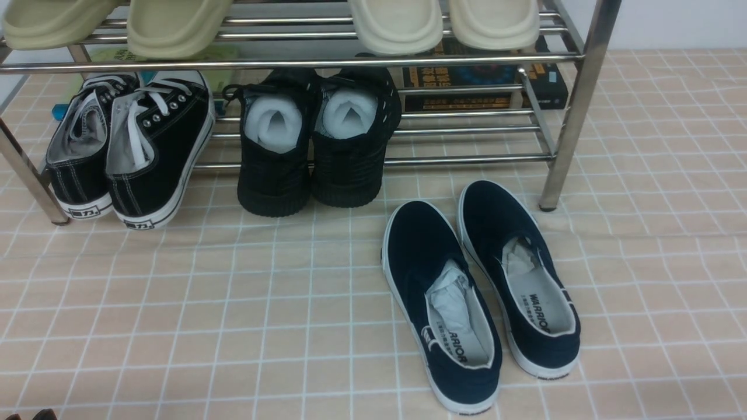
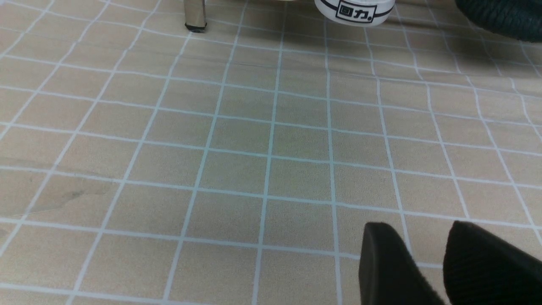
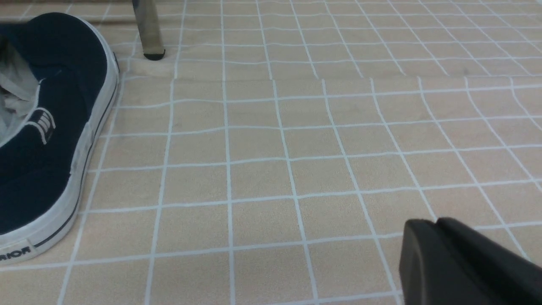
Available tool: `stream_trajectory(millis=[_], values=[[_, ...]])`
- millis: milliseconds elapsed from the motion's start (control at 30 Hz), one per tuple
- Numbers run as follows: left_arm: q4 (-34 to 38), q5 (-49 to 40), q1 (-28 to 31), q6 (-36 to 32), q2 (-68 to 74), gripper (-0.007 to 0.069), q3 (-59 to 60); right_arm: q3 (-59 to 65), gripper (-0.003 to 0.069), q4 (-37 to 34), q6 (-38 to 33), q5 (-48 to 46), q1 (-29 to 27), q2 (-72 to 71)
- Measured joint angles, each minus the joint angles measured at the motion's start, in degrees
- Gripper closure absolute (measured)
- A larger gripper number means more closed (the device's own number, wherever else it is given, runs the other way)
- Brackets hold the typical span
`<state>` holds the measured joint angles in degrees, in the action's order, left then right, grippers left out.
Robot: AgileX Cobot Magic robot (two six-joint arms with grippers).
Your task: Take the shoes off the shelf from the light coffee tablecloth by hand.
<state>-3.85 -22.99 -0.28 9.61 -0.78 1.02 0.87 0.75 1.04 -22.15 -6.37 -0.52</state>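
Note:
The two navy slip-on shoes (image 1: 440, 309) (image 1: 519, 274) lie side by side on the light coffee tablecloth (image 1: 233, 303), toes toward the shelf (image 1: 575, 105), just in front of its right leg. Both have white soles and paper stuffing. One shoe shows in the right wrist view (image 3: 51, 127), beside the shelf leg (image 3: 148, 29). My right gripper (image 3: 432, 222) is shut and empty, low over bare cloth, apart from that shoe. My left gripper (image 2: 419, 228) is open and empty over bare cloth. The shelf's left leg (image 2: 194, 17) is far ahead of it.
Black lace-up sneakers (image 1: 128, 157) and all-black shoes (image 1: 315, 146) rest on the shelf's lower tier, heels hanging over the cloth. Beige slippers (image 1: 397, 23) sit on the upper tier. Books (image 1: 484, 79) stand behind the shelf. A sneaker heel (image 2: 355, 10) shows in the left wrist view.

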Motion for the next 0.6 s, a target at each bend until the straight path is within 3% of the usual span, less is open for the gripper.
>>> stream_trajectory(millis=[600], values=[[0.0, 0.0, 0.0, 0.0, 0.0, 0.0384, 0.0, 0.0, 0.0589, 0.0, 0.0, 0.0, -0.5, 0.0]])
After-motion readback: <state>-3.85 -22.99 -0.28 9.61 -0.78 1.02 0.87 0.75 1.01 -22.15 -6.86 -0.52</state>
